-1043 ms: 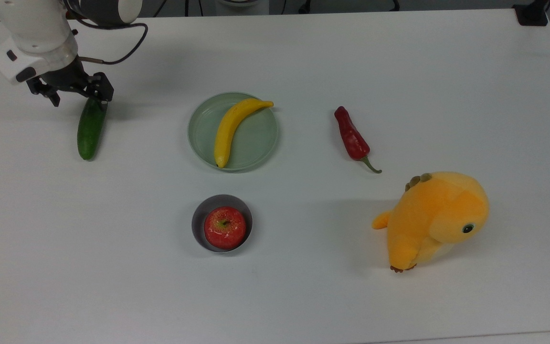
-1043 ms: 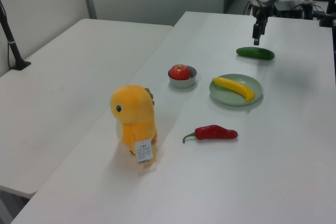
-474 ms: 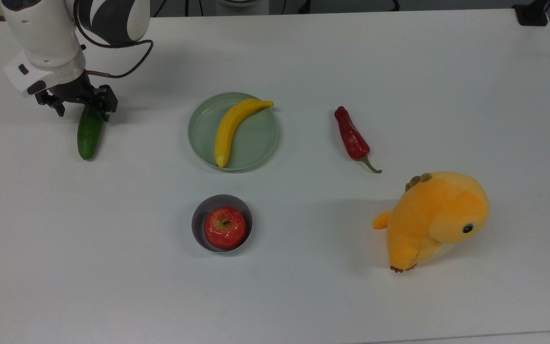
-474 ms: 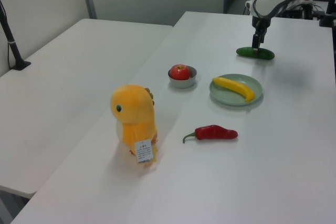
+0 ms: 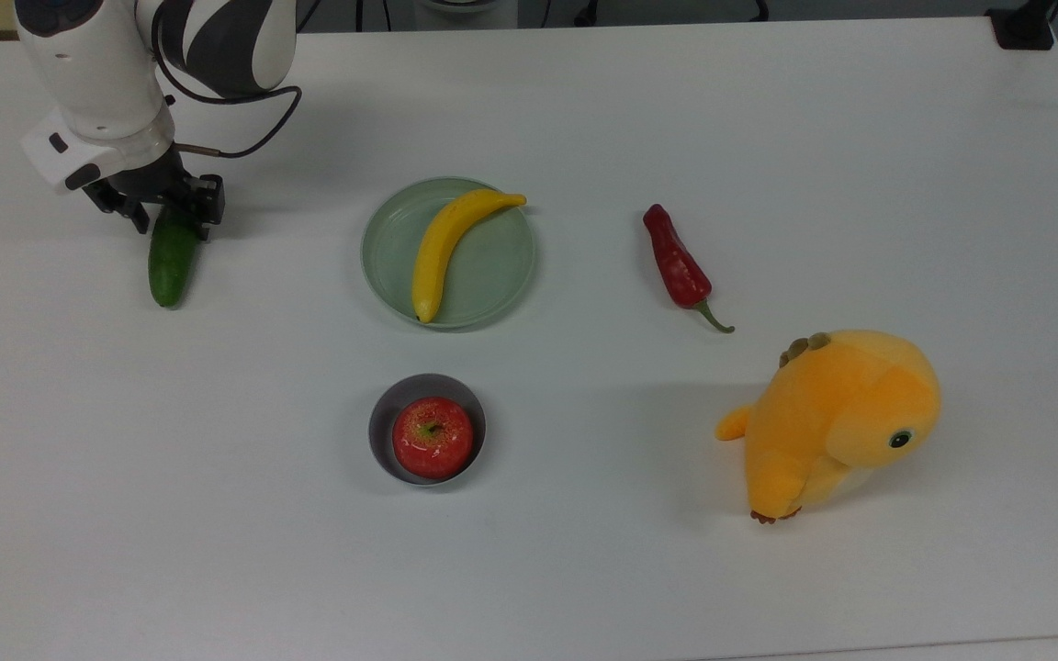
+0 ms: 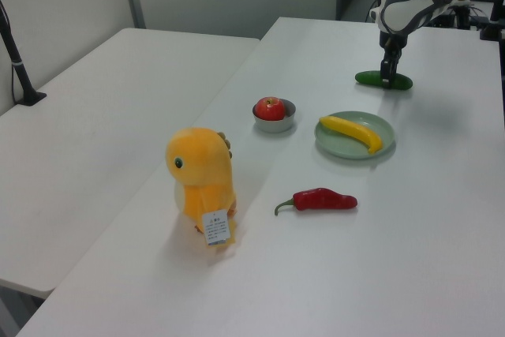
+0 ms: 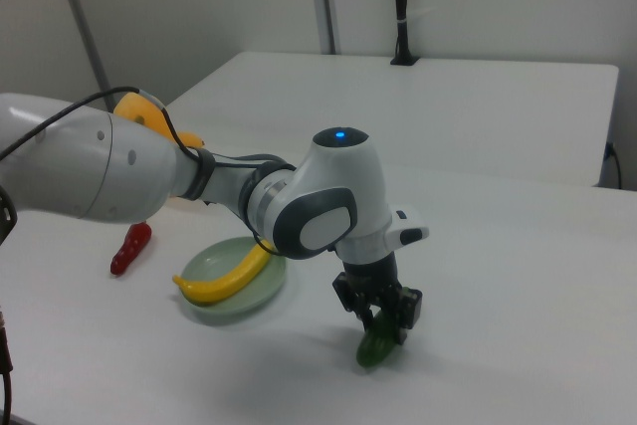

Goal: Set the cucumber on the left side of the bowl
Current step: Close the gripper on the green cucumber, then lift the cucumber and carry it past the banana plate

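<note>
1. The pincer (image 5: 171, 213) has come down over the last second: a moment ago it hung above the middle of the cucumber (image 5: 171, 257), and now its fingers straddle it there, low to the tabletop (image 5: 584, 569), in the upper left of the top view.
2. The jaws stand apart on either side of the cucumber and look not yet pressed in; I judge the pincer still released, poised to clamp.
3. The cucumber has not shifted. It lies flat in the upper left of the top view, well apart from the bowl (image 5: 380, 415), which sits lower centre with an apple (image 5: 433, 437) inside.
4. The plate (image 5: 492, 275) with the banana (image 5: 446, 248) lies above the bowl in that view, so a carry toward the bowl should pass to the top view's left of the plate.
5. The grip falls near mid-length, so the cucumber should stay fairly level when lifted.
6. The task is at its grasping step; the move itself remains.
</note>
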